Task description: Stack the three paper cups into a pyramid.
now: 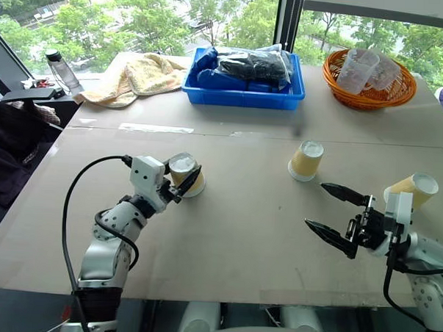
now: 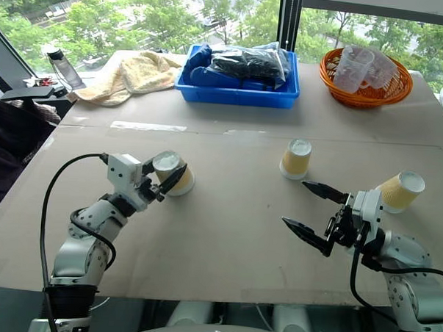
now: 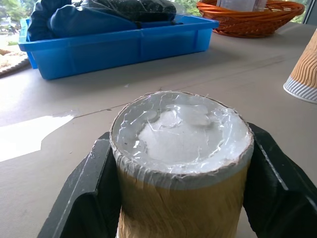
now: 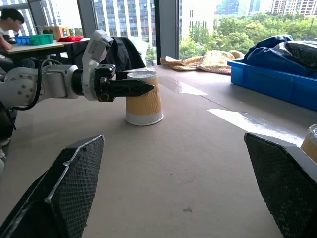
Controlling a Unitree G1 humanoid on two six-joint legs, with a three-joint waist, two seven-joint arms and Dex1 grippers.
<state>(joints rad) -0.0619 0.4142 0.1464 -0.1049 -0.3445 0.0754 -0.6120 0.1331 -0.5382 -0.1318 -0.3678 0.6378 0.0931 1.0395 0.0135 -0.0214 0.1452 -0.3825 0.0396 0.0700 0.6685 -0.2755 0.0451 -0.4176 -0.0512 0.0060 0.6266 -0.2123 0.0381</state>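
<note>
Three tan-yellow paper cups are on the brown table. The left cup (image 1: 181, 164) stands upside down, and my left gripper (image 1: 187, 181) is shut on it, one black finger on each side of its upper part, as the left wrist view shows (image 3: 181, 148). The middle cup (image 1: 305, 161) stands upside down, alone. The right cup (image 1: 414, 189) stands upside down, just behind my right wrist. My right gripper (image 1: 315, 205) is open and empty, below and to the right of the middle cup.
At the back stand a blue bin (image 1: 243, 99) with dark bags, an orange basket (image 1: 368, 95) holding clear plastic cups, a yellow towel (image 1: 137, 78) and a bottle (image 1: 62, 71). A person (image 4: 12, 22) sits at a far table.
</note>
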